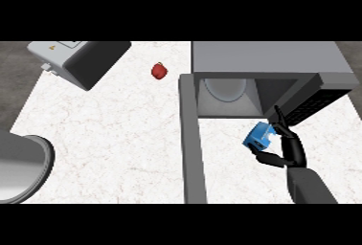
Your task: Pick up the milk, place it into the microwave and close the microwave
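I am gripping the small blue milk carton (259,137) in my right hand (286,150), fingers and thumb curling round it, just before the open grey microwave (268,60), its door (191,143) swung wide at its left edge.

We see the white marbled surface (120,139) from above, with the microwave (268,62) at the upper right, its cavity open toward us and a pale round plate (225,89) inside. Its door (191,143) stands swung out at the cavity's left edge. Just in front of the opening, our right hand (286,148) holds the blue milk carton (259,136), its fingers (277,116) curled round it above the surface. A small red object (160,71) lies on the surface left of the microwave. A grey toaster-like appliance (81,60) sits at the upper left, and a grey rounded metal object (32,167) shows at the lower left.
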Action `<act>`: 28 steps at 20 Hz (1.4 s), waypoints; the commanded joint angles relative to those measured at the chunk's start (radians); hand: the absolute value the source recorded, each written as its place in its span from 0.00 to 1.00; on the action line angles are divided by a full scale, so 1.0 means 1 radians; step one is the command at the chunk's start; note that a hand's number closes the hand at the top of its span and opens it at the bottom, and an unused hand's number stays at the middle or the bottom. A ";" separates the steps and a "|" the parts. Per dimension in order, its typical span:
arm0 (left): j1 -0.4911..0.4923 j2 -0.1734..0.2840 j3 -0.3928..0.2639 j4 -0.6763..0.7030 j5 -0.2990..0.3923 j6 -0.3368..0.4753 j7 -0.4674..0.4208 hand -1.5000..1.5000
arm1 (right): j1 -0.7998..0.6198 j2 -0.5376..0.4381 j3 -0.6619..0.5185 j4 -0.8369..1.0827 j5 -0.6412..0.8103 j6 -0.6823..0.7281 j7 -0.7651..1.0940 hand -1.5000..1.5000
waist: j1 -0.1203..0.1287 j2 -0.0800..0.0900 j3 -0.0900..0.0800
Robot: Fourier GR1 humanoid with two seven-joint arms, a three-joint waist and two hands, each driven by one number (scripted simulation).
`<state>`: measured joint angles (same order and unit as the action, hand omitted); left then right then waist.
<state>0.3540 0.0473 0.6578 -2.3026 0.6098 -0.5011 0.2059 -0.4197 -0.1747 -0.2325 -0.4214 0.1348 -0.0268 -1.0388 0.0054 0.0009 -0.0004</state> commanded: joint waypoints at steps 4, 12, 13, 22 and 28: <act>0.019 -0.044 -0.026 -0.099 0.009 0.024 0.049 0.00 | -0.059 -0.018 -0.013 0.081 -0.004 0.028 -0.098 1.00 | 0.015 0.004 0.002; 0.042 -0.035 0.009 -0.079 0.042 0.008 0.036 0.00 | -0.054 -0.008 0.022 -0.048 -0.035 0.152 -0.008 1.00 | 0.004 -0.005 0.001; 0.063 -0.017 0.056 -0.021 0.084 -0.045 -0.009 0.00 | 0.004 0.025 0.041 -0.067 -0.027 0.138 -0.036 1.00 | 0.003 -0.006 0.000; 0.089 -0.016 0.082 -0.043 0.091 -0.053 0.010 0.00 | 0.070 0.117 0.142 -0.449 -0.024 0.058 0.225 1.00 | -0.012 -0.012 -0.002; 0.053 -0.030 0.070 0.001 0.057 -0.064 0.012 0.00 | 0.035 0.159 0.183 -0.643 -0.002 -0.041 0.463 1.00 | -0.004 -0.005 0.000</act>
<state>0.3932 0.0411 0.7297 -2.2884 0.6694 -0.5459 0.2172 -0.3607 -0.0399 -0.0793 -0.9448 0.1184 -0.0180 -0.7213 -0.0034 -0.0051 -0.0009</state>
